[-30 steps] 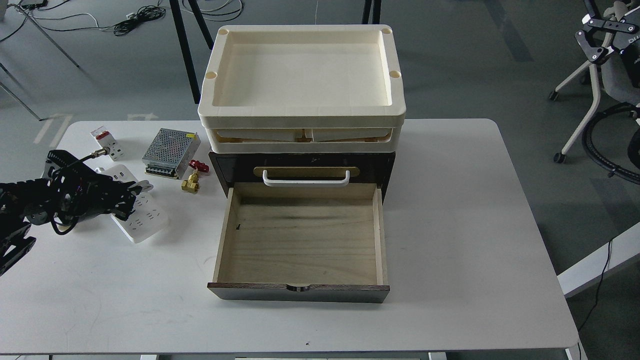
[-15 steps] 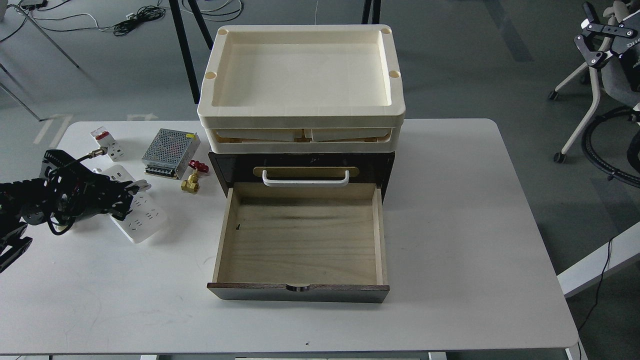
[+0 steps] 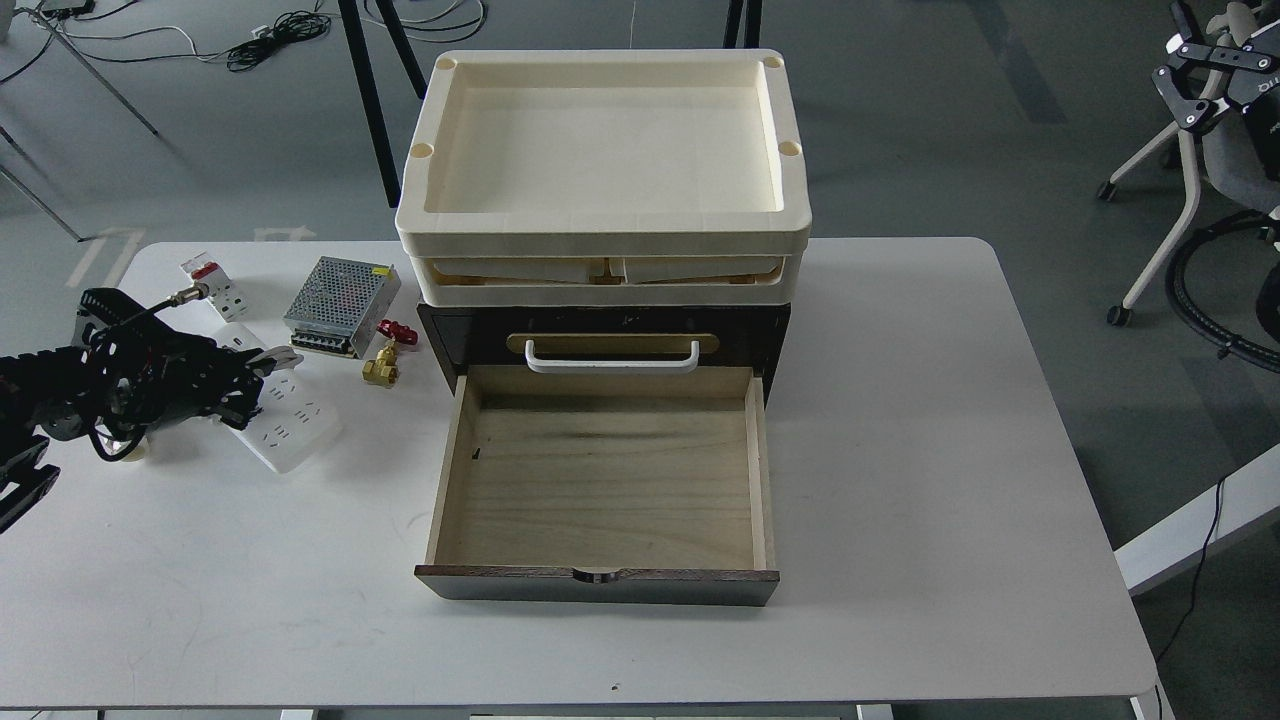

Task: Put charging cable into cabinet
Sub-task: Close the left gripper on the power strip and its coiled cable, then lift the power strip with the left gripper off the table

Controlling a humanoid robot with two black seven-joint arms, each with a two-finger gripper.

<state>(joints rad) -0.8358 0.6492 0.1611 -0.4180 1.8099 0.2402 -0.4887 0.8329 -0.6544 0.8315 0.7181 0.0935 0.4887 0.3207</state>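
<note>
While the left end effector (image 3: 262, 372) sits over the near end of the white charging cable (image 3: 285, 425) on the surface (image 3: 900, 450), its dark fingers are clenched on it. An off-centre hold risks the cable tilting or slipping. Its cord could snag the brass valve (image 3: 383, 362) en route to the cabinet's open drawer (image 3: 600, 480).

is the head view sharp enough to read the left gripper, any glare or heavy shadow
Head view: light is soft and even, with faint shadows beside the cabinet and no strong glare on the table. The left gripper is dark and cluttered over the white charging cable, so its fingers are hard to tell apart.
</note>
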